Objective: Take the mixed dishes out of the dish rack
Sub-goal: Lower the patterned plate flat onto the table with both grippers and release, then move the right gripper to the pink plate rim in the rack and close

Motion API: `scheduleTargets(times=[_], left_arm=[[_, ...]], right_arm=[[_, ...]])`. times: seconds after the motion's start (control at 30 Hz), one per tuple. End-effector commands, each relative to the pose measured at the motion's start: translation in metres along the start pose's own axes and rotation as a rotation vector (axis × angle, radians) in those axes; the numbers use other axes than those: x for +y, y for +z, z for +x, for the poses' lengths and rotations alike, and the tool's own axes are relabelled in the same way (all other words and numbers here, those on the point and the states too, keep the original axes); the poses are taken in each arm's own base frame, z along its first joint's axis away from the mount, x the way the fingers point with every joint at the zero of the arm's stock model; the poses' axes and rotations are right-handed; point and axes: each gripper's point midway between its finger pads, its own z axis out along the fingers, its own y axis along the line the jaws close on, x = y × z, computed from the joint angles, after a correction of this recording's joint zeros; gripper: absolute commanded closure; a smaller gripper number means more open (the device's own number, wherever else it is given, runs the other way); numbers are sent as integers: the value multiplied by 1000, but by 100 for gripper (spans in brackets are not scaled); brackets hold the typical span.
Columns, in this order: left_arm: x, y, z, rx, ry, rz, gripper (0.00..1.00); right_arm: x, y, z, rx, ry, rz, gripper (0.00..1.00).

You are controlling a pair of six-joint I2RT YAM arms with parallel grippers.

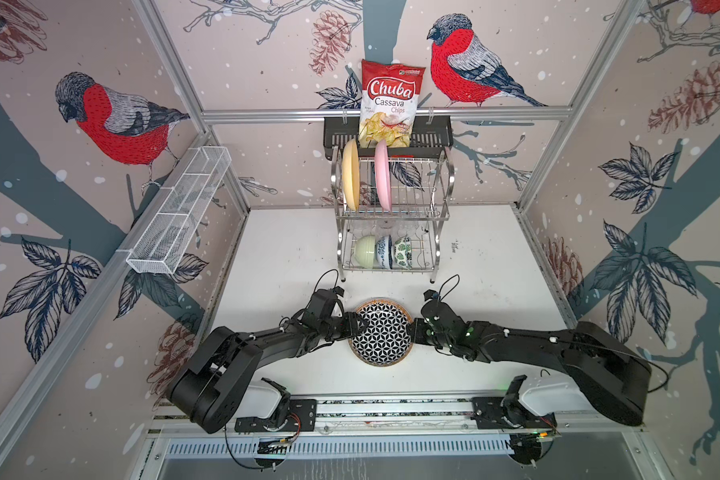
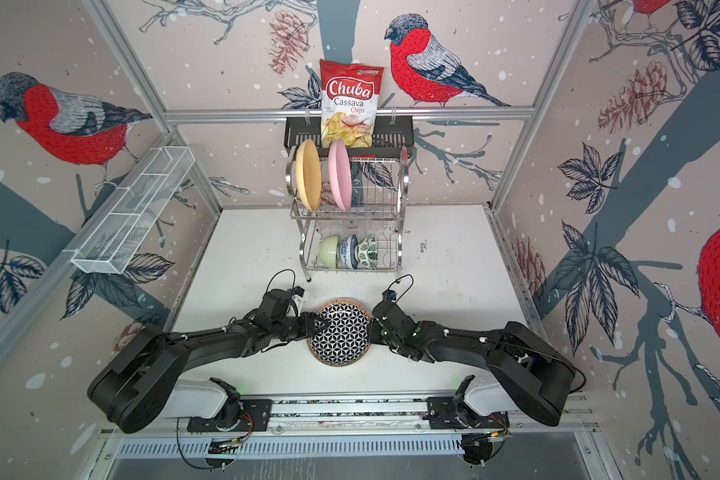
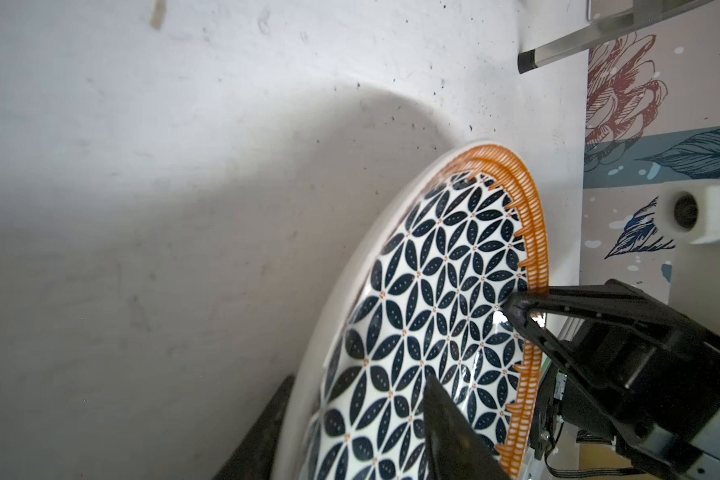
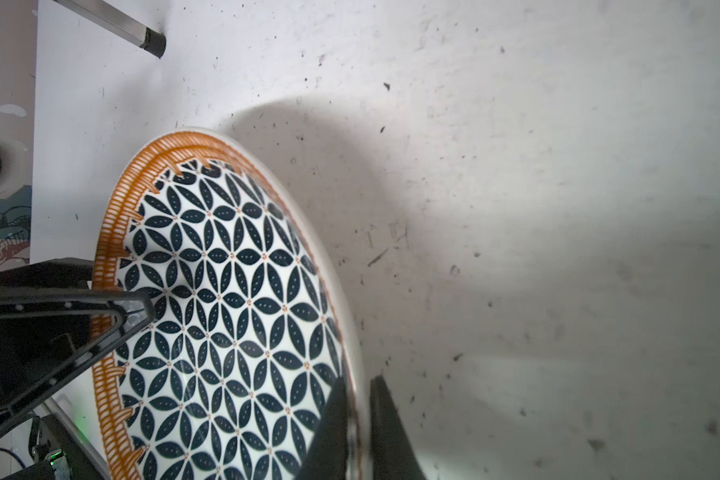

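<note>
A white plate with a dark petal pattern and an orange rim [image 1: 381,332] [image 2: 341,332] lies flat on the table between both grippers. My left gripper [image 1: 360,326] [image 3: 358,378] is open, its fingers wide apart astride the plate's left rim. My right gripper [image 1: 412,330] [image 4: 359,380] has its fingers close on either side of the right rim; I cannot see whether they press it. Behind stands the dish rack [image 1: 445,187]. Its top tier holds a cream-yellow plate [image 1: 351,174] and a pink plate [image 1: 383,174] on edge. Below are a pale green bowl [image 1: 365,250], a blue-white bowl [image 1: 384,251] and a leaf-print bowl [image 1: 403,251].
A chips bag [image 1: 391,99] stands in a black slotted shelf basket [image 1: 433,133] on the back wall above the rack. A long white mesh tray [image 1: 179,212] hangs on the left wall. A rack leg [image 3: 528,62] [image 4: 154,43] stands just beyond the plate.
</note>
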Motion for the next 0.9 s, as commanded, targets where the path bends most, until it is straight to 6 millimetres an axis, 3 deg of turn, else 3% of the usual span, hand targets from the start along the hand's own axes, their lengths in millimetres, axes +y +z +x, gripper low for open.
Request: scheduleTargets(times=[0.0, 0.2, 0.3, 0.4, 0.5, 0.6, 0.73, 0.87], left_arm=[[24, -6, 12, 25, -27, -129, 49], [21, -20, 1, -21, -9, -178, 48], [17, -36, -13, -66, 13, -233, 40], [11, -61, -35, -149, 34, -307, 38], [-3, -94, -65, -280, 80, -363, 37], [-31, -134, -98, -437, 136, -364, 35], [-69, -186, -133, -604, 181, -335, 33], [-95, -212, -161, -679, 190, -281, 32]], right_arm=[[6, -3, -8, -33, 2, -29, 81], [7, -9, -11, -40, -9, -29, 66], [9, -21, -20, -60, -36, -11, 55], [19, -48, -42, -130, -78, 3, 44], [35, -77, -69, -205, -148, 23, 41], [64, -109, -98, -292, -232, 37, 42], [130, -159, -135, -422, -376, 10, 45], [195, -199, -175, -516, -484, -78, 47]])
